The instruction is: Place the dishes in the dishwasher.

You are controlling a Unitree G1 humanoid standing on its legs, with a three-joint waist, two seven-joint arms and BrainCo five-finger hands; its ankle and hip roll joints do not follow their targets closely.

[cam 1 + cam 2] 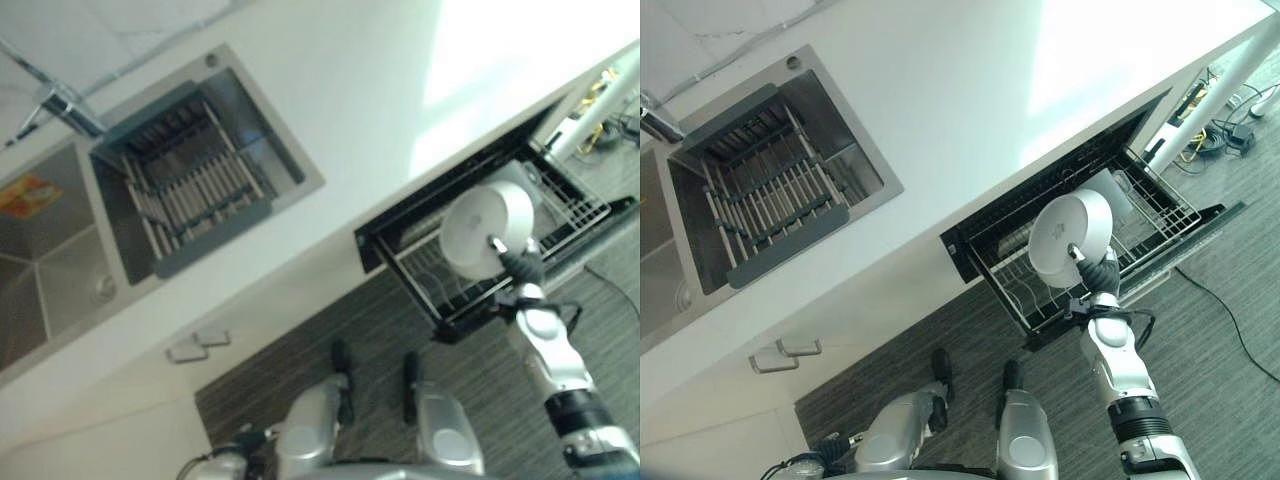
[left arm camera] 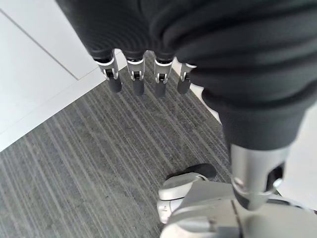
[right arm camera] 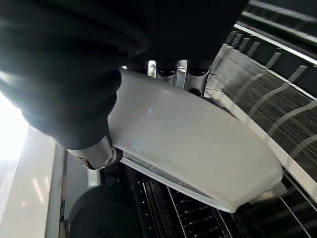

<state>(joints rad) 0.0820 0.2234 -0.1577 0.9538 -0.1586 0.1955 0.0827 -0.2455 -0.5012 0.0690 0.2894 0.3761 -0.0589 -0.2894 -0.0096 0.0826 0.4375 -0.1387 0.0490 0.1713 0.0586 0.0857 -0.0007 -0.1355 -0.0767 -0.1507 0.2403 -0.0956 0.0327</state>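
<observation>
My right hand [image 1: 520, 268] is shut on a white bowl [image 1: 485, 228], pinching its rim and holding it on edge over the pulled-out dishwasher rack [image 1: 1160, 215]. In the right wrist view the bowl [image 3: 198, 148] runs across under my fingers [image 3: 168, 68], with the thumb [image 3: 99, 154] on its near side and the rack's dark wires below. Another white dish [image 1: 1121, 195] stands in the rack behind the held bowl. My left hand [image 2: 133, 79] hangs over the grey striped floor with straight fingers and holds nothing.
The white counter [image 1: 350, 100] runs above the open dishwasher. A steel sink [image 1: 60, 270] with a grey draining rack [image 1: 190, 185] and a tap [image 1: 60, 105] lies to the left. A cabinet handle [image 1: 200, 345] is below it. A white post [image 1: 590, 120] stands past the rack.
</observation>
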